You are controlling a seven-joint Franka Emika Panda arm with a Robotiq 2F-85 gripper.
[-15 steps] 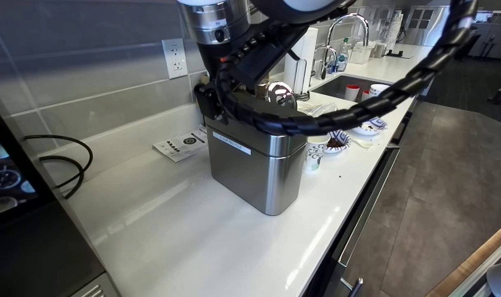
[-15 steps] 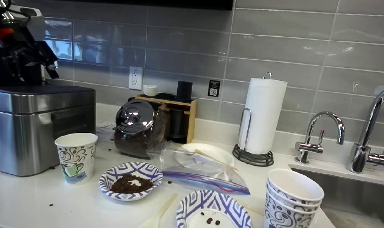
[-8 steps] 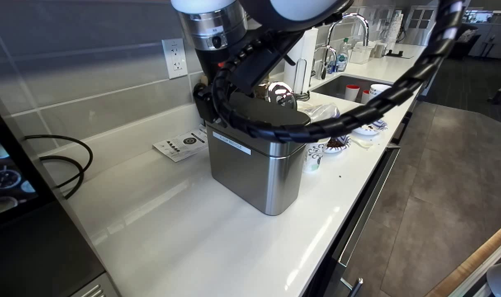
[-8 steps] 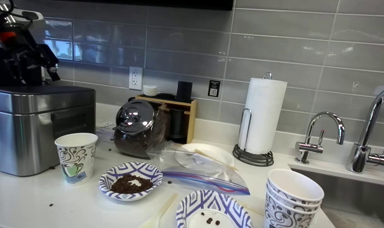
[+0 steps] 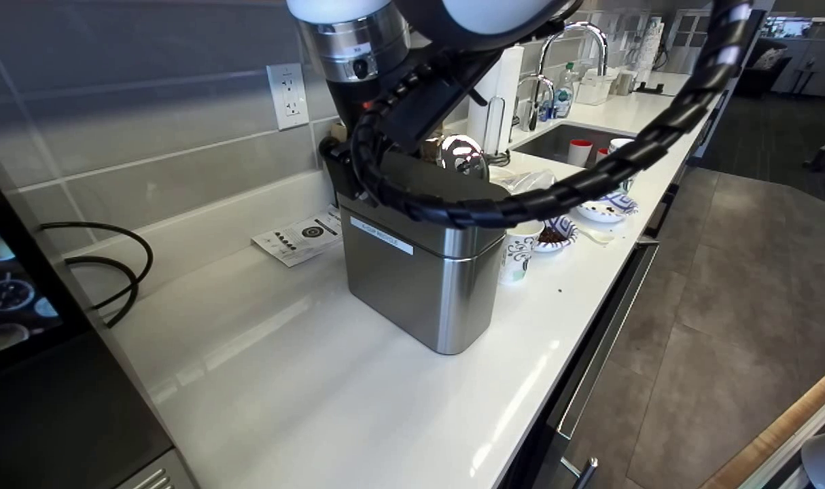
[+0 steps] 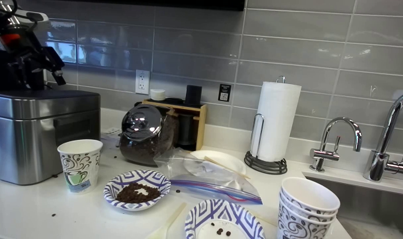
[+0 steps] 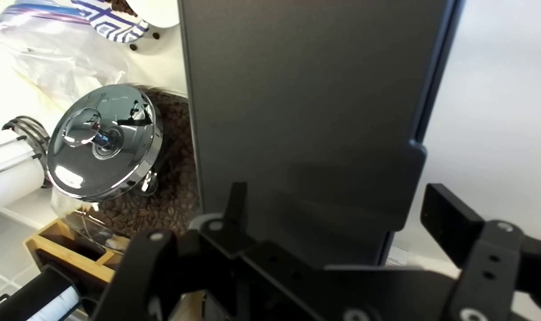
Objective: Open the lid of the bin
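The bin is a boxy brushed-steel container on the counter, also in an exterior view at the left. Its flat dark grey lid lies shut on top and fills the middle of the wrist view. A tab juts from the lid's edge there. No metal loop handle shows on the lid, and the bin's inner rim is hidden. My gripper is open and empty above the lid's rear end. One finger is over the lid; the other finger is beyond its tabbed edge. Whether either touches is unclear.
A glass jar of coffee beans stands close beside the bin. A paper cup, a patterned bowl and a plastic bag are nearby. The tiled wall runs behind. A black machine stands on the bin's far side.
My gripper has shifted slightly, a little rightward and down in an exterior view. The arm's black hose has swung a little. The lid and bin have not moved.
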